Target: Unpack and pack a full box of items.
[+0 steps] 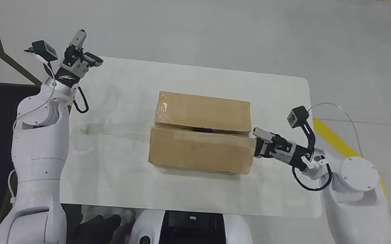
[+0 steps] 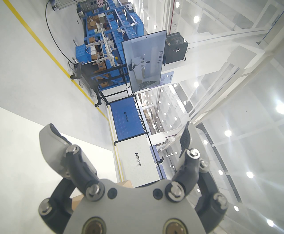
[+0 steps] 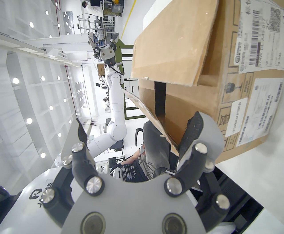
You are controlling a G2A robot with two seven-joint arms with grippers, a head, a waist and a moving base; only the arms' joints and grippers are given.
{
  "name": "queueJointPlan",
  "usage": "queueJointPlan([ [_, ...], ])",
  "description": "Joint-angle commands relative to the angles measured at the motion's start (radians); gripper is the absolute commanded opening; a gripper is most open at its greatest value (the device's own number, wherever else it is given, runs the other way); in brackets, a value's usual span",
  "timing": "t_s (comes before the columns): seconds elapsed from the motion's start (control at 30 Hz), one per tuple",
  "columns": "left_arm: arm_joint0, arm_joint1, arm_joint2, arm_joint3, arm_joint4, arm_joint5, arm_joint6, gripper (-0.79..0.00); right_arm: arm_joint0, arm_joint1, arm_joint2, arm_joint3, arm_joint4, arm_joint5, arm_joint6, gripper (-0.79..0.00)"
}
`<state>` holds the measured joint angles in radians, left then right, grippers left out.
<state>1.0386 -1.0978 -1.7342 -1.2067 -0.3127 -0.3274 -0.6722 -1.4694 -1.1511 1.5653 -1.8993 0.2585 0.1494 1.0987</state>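
The brown cardboard box (image 1: 201,139) may slide if I push it unbraced. My right end effector (image 3: 136,124) and left end effector (image 2: 118,128) are both spread apart, gripping nothing.

left end effector (image 2: 119,130) raised, fingers (image 2: 53,144) apart

White rectangular table (image 1: 114,171) with rounded corners. On it, one brown cardboard box (image 1: 201,132), about mid-table and well in from every edge, long sides running left to right. Top flaps (image 1: 206,110) folded over but not quite flat, dark slit between them. White printed labels (image 3: 255,44) on right end face.
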Motion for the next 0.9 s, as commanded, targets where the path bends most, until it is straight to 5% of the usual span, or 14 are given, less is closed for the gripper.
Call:
queueJointPlan([
  [0.0,0.000,0.000,0.000,0.000,0.000,0.000,0.000,0.000,-0.006,0.002,0.003,-0.010,0.015,-0.011,0.006,0.000],
  [0.87,0.000,0.000,0.000,0.000,0.000,0.000,0.000,0.000,-0.006,0.040,-0.093,-0.161,0.014,0.091,0.159,0.000],
])
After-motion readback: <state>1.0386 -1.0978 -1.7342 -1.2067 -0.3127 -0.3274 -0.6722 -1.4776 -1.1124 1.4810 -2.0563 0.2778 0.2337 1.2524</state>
